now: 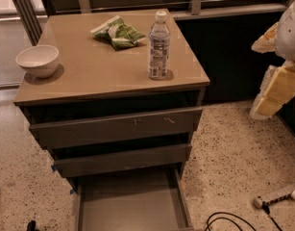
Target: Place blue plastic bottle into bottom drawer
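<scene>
Blue plastic bottle (159,46) stands upright on cabinet top (89,76), toward right front corner. Bottom drawer (132,206) is pulled open. Gripper (276,93) hangs far right, well apart; it is mostly open and empty.

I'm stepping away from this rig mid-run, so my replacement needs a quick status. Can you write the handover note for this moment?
Gripper: at the right edge of the view, beside the cabinet, well away from the bottle and not holding it.
Blue plastic bottle: upright, cap on, on the cabinet top toward its right side.
Bottom drawer: pulled out, no bottle in it.
Also on top: white bowl at left, green snack bag at the back.
Done: the drawer is open.
Left: reach for the bottle, grasp it, lower it into the bottom drawer.
</scene>
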You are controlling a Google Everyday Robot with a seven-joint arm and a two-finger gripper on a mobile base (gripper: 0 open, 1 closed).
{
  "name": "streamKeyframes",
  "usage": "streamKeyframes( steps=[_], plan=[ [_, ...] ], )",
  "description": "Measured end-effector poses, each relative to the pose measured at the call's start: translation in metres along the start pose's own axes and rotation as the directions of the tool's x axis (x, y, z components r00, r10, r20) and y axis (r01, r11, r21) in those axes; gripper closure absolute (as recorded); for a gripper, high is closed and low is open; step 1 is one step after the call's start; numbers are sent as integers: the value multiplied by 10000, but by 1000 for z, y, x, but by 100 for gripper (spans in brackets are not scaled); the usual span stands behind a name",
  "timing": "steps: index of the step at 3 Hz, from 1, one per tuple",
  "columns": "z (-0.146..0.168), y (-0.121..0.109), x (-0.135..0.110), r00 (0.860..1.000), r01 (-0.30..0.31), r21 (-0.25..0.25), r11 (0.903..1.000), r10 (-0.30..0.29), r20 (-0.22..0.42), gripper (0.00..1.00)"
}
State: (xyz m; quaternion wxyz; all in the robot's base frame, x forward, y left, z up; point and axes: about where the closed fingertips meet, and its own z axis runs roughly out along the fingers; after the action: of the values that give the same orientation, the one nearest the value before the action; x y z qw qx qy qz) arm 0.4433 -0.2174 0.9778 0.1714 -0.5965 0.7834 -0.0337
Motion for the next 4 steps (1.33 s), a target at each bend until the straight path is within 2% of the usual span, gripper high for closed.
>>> streamKeyframes(
  steps=[1, 2, 3, 4],
  plan=[
    [11, -33, -1, 9935, -660, 375, 9971, 622, 949, 42],
    [33, -89, -19, 9694, -1047, 763, 9916, 846, 2306, 66],
    [38, -97, -21, 9645, -1114, 793, 9906, 885, 2487, 89],
    [38, -97, -21, 9644, -1116, 792, 9906, 888, 2490, 100]
  ],
)
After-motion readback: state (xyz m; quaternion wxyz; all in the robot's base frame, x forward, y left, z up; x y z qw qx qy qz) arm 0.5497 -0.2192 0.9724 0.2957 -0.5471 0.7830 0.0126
